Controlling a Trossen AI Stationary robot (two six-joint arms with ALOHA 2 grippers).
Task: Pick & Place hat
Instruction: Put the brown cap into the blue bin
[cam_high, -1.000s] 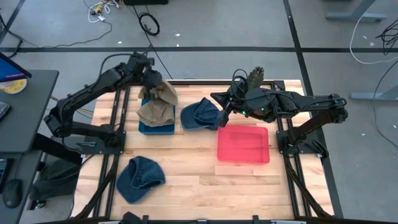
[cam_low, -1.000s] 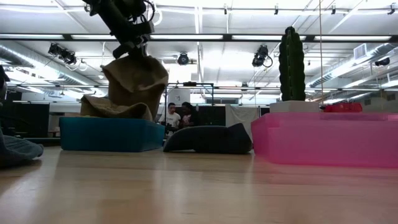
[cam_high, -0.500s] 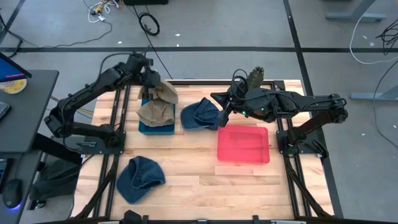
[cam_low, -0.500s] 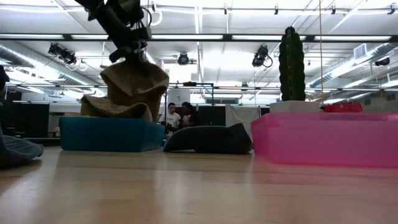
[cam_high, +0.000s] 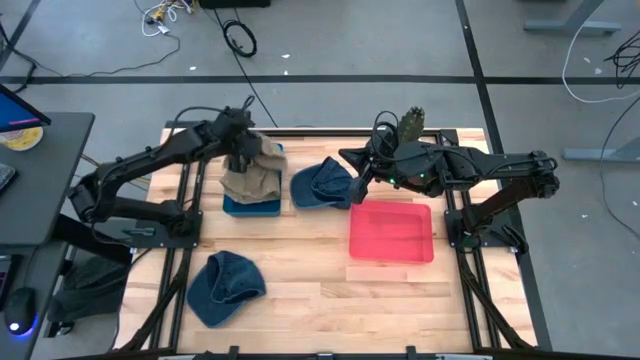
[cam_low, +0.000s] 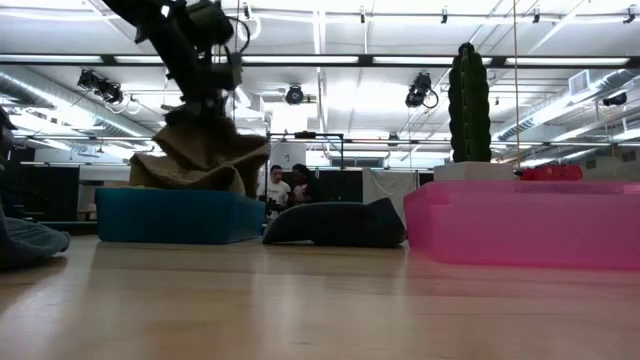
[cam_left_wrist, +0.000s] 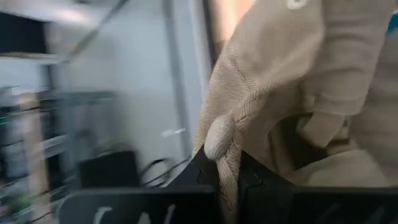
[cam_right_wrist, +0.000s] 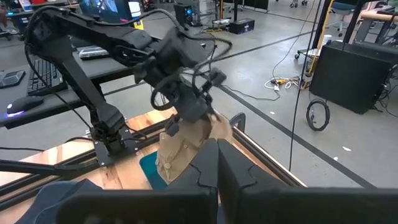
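left gripper (cam_high: 243, 148) pinches the crumpled tan cloth hat (cam_high: 252, 171) by its top, upper left of centre, directly above the teal rectangular bin (cam_high: 251, 205) (right gripper (cam_high: 358, 190) pressed shut, idle)

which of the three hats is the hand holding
The tan hat, pinched by the left hand over the blue bin. The two blue hats lie untouched on the table.

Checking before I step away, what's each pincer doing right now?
Left pincer: shut on the tan hat, over the blue tray.
Right pincer: shut, holding nothing.
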